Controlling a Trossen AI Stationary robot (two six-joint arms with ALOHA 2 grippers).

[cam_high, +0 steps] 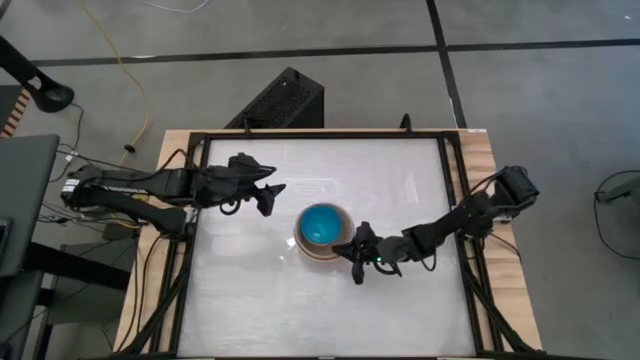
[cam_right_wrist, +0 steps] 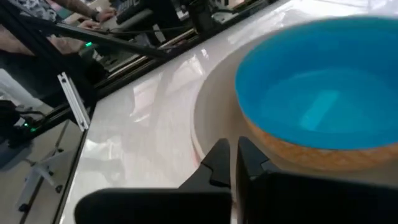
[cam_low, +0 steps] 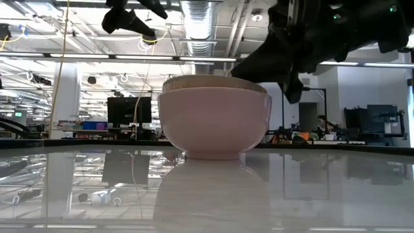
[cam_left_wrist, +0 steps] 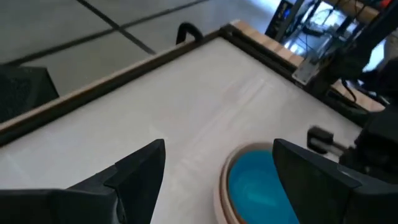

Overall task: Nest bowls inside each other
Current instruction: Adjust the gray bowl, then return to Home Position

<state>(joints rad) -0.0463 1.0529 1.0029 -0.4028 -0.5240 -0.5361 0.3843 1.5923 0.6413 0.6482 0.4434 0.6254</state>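
A stack of bowls stands mid-table on the base of the outermost one, a cream-white bowl (cam_low: 213,123). Inside it a blue bowl (cam_high: 322,224) shows on top, with a tan-orange rim (cam_right_wrist: 298,152) around it. My right gripper (cam_right_wrist: 233,152) is shut and low, at the stack's near right side (cam_high: 352,255). My left gripper (cam_high: 274,196) hangs open above the table, left of the stack and clear of it. In its wrist view the blue bowl (cam_left_wrist: 255,186) lies ahead of the left gripper (cam_left_wrist: 217,155), beside one finger. My right gripper's shut fingertips (cam_right_wrist: 219,155) come in nearly level from the table's right and stand right at the cream-white bowl's outer wall (cam_right_wrist: 211,118), about level with the rim. Whether they touch the wall, I cannot tell.
The white table top (cam_high: 400,170) lies bare around the stack. A black frame rail (cam_high: 455,200) runs along the table's edges. Beyond the far edge a black box (cam_high: 285,100) sits on the floor.
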